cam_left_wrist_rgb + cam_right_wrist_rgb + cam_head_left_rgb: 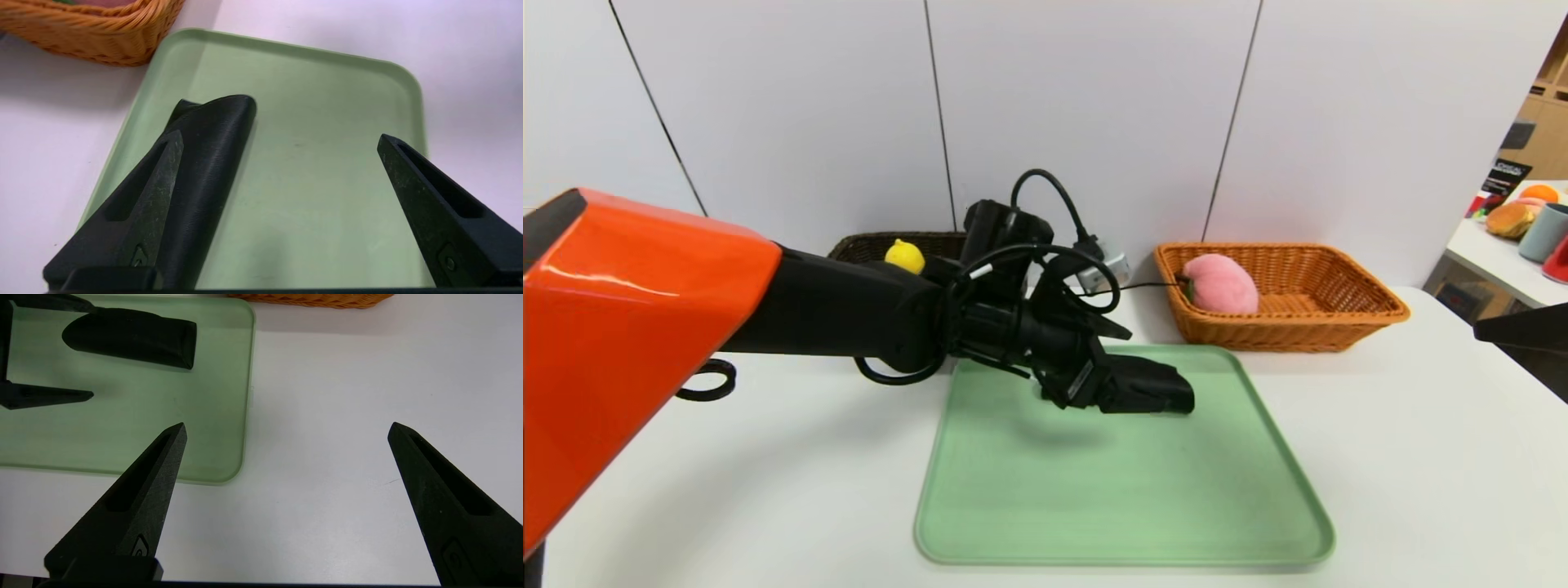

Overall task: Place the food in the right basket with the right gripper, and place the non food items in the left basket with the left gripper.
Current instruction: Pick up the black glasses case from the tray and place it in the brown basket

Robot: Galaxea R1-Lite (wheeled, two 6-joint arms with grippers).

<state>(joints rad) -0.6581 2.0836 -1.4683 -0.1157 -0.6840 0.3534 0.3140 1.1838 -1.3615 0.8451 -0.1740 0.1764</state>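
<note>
Tabletop (784, 482), white, fills most of the head view's lower half, beneath pale wall panels (1094, 106). Green tray (1127, 490) lies flat on it at the lower center of the frame. The left arm (645, 327), with its glossy orange shell, reaches in from the left edge to the middle.

Orange-tan basket (1307, 327), woven with flared sides, sits right of center, just beyond the tray. Dark brown basket (874, 241) is left of center, largely hidden behind the arm.

The left gripper (280, 134) is at the center of the frame, over the far part of the tray. It is released, its two fingers spread wide with nothing grasped between them; one overlaps the black pouch (1152, 388), and whether they touch I cannot tell. The right gripper (289, 424) is at the right edge of the head view, above the tabletop, also released, wide apart and grasping nothing.

The black pouch, folded and oblong, lies on the tray, in the middle of the frame. Pink plush peach (1221, 283) rests in the left end of the orange-tan basket. Smallest is the yellow lemon (904, 257), in the dark brown basket, only its top visible above the arm.
</note>
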